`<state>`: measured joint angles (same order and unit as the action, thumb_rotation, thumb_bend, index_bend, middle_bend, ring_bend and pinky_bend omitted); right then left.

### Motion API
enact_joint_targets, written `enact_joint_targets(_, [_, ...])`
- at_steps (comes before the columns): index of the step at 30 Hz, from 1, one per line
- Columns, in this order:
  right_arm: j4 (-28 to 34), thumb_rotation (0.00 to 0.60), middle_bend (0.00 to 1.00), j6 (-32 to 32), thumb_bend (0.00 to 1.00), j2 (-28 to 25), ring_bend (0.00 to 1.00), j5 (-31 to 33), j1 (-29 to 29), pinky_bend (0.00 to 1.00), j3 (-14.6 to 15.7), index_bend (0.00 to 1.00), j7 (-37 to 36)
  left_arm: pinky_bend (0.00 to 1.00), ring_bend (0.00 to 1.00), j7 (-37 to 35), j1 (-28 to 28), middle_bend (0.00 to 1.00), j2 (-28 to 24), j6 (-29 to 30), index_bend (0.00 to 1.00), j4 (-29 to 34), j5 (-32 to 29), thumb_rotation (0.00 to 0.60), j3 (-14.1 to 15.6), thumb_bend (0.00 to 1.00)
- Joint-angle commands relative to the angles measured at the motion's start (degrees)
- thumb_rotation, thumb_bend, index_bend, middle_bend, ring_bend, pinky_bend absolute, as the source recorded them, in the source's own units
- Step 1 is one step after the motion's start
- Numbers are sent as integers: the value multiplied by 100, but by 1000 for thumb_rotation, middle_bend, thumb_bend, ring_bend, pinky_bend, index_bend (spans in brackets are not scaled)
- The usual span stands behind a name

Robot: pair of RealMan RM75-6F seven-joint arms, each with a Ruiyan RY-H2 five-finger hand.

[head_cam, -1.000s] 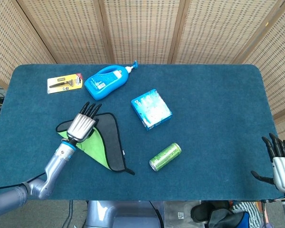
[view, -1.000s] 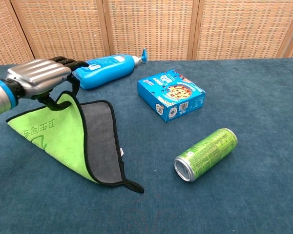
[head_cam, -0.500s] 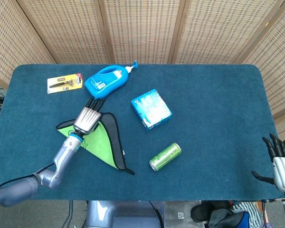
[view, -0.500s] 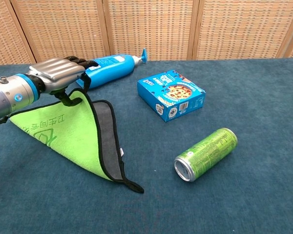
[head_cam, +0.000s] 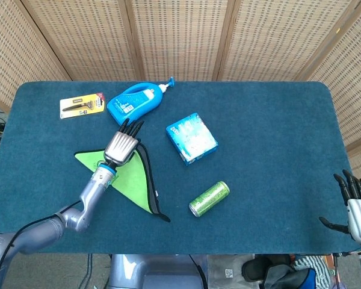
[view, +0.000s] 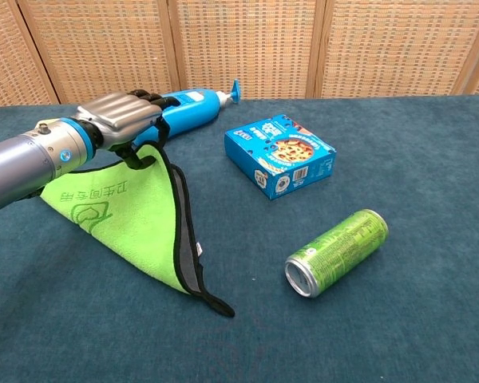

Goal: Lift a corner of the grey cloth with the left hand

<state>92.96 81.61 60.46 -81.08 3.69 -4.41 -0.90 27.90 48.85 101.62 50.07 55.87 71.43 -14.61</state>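
Observation:
The cloth (head_cam: 127, 180) (view: 120, 211) shows its bright green underside, with a black hem and a strip of grey face (view: 188, 267) along its right edge. My left hand (head_cam: 123, 144) (view: 124, 117) pinches its far corner and holds it raised off the table, so the cloth hangs folded over itself. The near corner (view: 219, 307) still lies on the table. My right hand (head_cam: 356, 208) is held up above the table's near right edge, fingers spread, holding nothing; the chest view does not show it.
A blue pump bottle (head_cam: 135, 102) (view: 188, 108) lies just beyond my left hand. A blue box (head_cam: 192, 138) (view: 280, 155) sits mid-table, a green can (head_cam: 209, 198) (view: 337, 251) lies on its side nearer, and a yellow carded tool (head_cam: 81, 105) is at the far left.
My left hand has moved right and away from me with the cloth corner, pulling the green underside further over the grey face. The right hand has not moved.

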Motion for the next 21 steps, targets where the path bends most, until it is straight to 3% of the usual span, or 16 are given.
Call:
enact_joint_targets(1, [4,600,0,18,0,-4,0,-16,-7,0,2,0,-11,0,0,173,20,0,35,-9,286,-37,-149,600,4,445])
enact_joint_targets(3, [14,600,0,45,0,-4,0,-40,-12,0,3,0,-4,0,0,300,6,0,26,-9,62,3,-306,600,-22,441])
enact_joint_targets(5, [22,600,0,63,0,-1,0,-46,-17,0,0,0,3,0,0,465,0,0,-3,-7,2,69,-427,600,-18,433])
enact_joint_targets(15, [18,600,0,96,0,11,0,-66,-25,0,-1,0,13,0,0,571,-90,0,-167,281,0,414,-667,600,-94,428])
enact_joint_targets(19, [16,600,0,63,0,10,0,-73,-14,0,13,0,29,0,0,311,-346,0,-631,742,0,1140,-512,600,-97,427])
enact_joint_targets(21, [21,600,0,33,0,9,0,-76,-8,0,31,0,72,0,0,257,-622,0,-1053,1083,0,1824,-402,600,-14,428])
